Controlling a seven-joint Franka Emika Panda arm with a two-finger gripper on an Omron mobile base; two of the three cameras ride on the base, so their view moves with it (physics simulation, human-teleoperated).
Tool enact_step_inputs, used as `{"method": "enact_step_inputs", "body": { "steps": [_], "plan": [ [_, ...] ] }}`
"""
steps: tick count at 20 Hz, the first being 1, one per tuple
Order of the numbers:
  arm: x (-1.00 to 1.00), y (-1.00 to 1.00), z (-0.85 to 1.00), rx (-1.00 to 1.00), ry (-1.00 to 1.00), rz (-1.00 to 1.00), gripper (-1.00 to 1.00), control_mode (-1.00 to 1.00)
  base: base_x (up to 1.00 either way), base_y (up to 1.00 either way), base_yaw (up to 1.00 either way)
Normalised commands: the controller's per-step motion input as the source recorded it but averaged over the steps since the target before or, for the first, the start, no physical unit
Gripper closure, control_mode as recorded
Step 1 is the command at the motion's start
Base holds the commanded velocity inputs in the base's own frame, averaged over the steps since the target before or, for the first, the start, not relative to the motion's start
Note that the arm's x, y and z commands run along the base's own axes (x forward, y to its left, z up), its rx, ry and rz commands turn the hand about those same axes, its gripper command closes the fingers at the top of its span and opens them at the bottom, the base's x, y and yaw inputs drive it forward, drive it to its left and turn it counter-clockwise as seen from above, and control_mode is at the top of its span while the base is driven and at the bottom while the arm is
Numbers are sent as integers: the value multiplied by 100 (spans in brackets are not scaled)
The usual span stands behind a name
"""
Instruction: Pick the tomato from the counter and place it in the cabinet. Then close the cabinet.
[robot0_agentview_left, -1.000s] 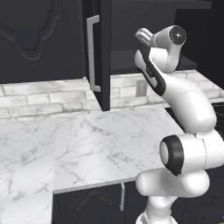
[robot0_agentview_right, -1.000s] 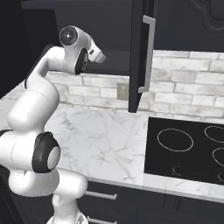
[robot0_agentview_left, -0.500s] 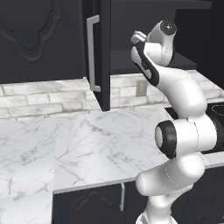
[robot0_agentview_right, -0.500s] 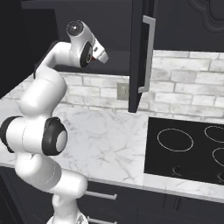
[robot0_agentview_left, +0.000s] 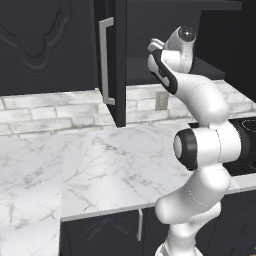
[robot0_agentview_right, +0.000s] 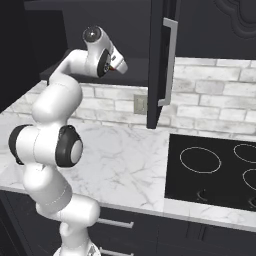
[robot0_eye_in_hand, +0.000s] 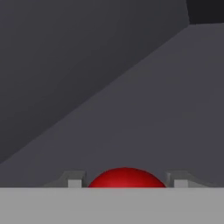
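Observation:
The red tomato (robot0_eye_in_hand: 126, 178) sits between my fingertips (robot0_eye_in_hand: 75, 180) in the hand view, with my gripper (robot0_eye_in_hand: 126, 183) shut on it. Ahead of it lie the dark inner walls and shelf of the cabinet (robot0_eye_in_hand: 131, 109). In the right base view my gripper (robot0_agentview_right: 121, 66) is raised at the open cabinet's (robot0_agentview_right: 137, 67) shelf height, a speck of red tomato (robot0_agentview_right: 116, 69) showing at its tip. In the left base view the hand (robot0_agentview_left: 156, 50) points into the cabinet (robot0_agentview_left: 142, 67) beside the open door (robot0_agentview_left: 117, 60). The white marble counter (robot0_agentview_left: 100, 165) lies far below.
The open cabinet door with its silver bar handle (robot0_agentview_right: 167, 62) juts out over the counter (robot0_agentview_right: 115, 160) beside the hand. A black cooktop (robot0_agentview_right: 210, 170) lies on the right. A closed carved door (robot0_agentview_left: 40, 45) is at the left. A wall outlet (robot0_agentview_left: 161, 101) sits under the cabinet.
The arm has straightened upward and the hand has risen and moved further toward the cabinet opening. The grip on the tomato is unchanged.

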Motion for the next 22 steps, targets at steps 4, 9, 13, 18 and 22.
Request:
{"method": "enact_step_inputs", "body": {
  "steps": [4, 9, 13, 18, 22],
  "plan": [
    [34, -13, -32, 0, 0, 0, -100, -100, 0, 0, 0],
    [0, -21, -30, 0, -15, 0, -100, -100, 0, 0, 0],
    [-2, -3, -52, 0, -43, 3, -100, -100, 0, 0, 0],
    [2, 0, -49, -4, -34, 7, -100, -100, 0, 0, 0],
    [-10, 0, -5, 0, -9, 8, -100, -100, 0, 0, 0]
  ]
}}
